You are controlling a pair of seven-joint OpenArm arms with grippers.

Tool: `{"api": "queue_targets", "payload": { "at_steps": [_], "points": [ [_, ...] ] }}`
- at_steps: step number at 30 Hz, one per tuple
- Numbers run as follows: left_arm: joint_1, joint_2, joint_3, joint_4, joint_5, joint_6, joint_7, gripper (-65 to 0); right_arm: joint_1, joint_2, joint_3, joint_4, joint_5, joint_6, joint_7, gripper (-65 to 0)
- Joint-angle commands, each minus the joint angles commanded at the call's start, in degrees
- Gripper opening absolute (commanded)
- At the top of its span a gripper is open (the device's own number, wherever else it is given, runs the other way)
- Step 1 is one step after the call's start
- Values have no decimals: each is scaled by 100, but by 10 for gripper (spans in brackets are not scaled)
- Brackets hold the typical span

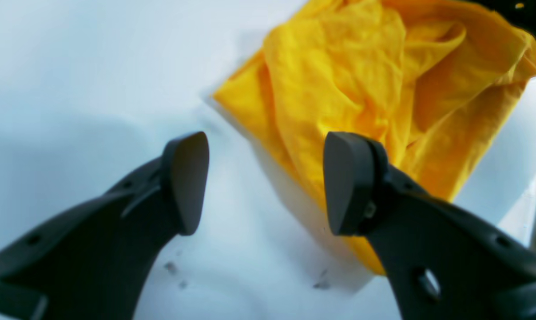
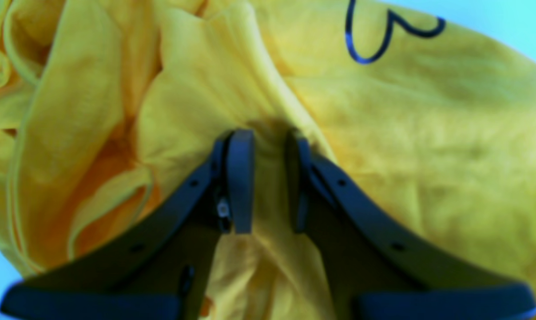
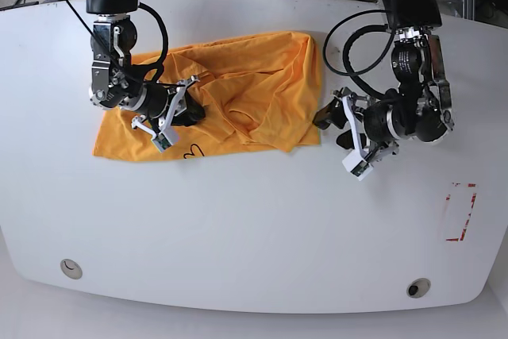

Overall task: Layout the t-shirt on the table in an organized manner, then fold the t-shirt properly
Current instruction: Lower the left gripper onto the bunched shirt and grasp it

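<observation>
T-shirt, bright orange-yellow short-sleeved cotton with black cursive script (image 3: 230, 105), lies bunched and wrinkly on the far half of the glossy white bench (image 3: 238, 228), left of centre in base view. Near hem runs roughly straight; script shows near that edge. Far and right parts are folded over and heaped. Soft, light, limp cloth, likely to sag and drag when lifted, not fragile; the glossy bench should let it slide. Right hand (image 2: 268, 178), at the shirt's left part, has its fingers together, pinching a raised ridge of fabric. Left hand (image 1: 265, 182), at the shirt's right edge, has fingers apart over bare bench, just beside the cloth, holding nothing. Best holds, by my judgement: hem corners or shoulder seams, single layer, to spread flat.
</observation>
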Motion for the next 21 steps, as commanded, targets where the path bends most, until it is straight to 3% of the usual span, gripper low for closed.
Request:
{"api": "queue_targets", "payload": {
  "at_steps": [12,21],
  "points": [
    [9,281,35,-492,-44,0,-141,-265,0,0,0,0,0,0,0,-526],
    [26,352,563,-492,-431,0,-141,-265,0,0,0,0,0,0,0,-526]
  ]
}}
